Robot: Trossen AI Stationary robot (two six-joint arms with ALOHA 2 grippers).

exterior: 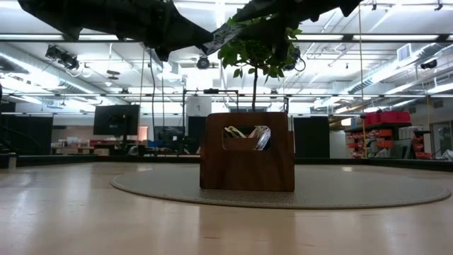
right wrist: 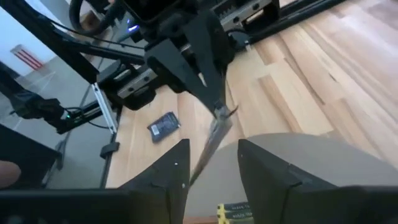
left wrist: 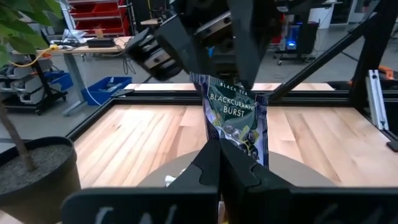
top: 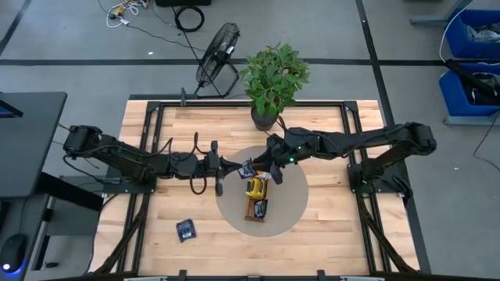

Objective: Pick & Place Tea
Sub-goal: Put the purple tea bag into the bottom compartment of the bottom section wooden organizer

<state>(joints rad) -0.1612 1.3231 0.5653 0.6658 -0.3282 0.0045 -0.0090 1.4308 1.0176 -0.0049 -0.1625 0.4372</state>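
The left end effector (left wrist: 219, 163) pinches a dark navy foil tea sachet (left wrist: 237, 118) above the round mat; the right end effector (right wrist: 213, 163) gapes around it. Light, floppy, slick; best gripped at a sealed edge.

Above the round mat (top: 293, 204) we see both grippers crowding one spot: the left gripper (top: 237, 168) pinches a navy sachet (left wrist: 235, 121) just ahead of the right gripper's (right wrist: 213, 163) parted fingers. Below the fingers stands the wooden tray (exterior: 247, 151); beyond them, the potted plant (top: 273, 80). Bare tabletop (top: 328, 242) lies open to either side, save one loose sachet (top: 186, 229).
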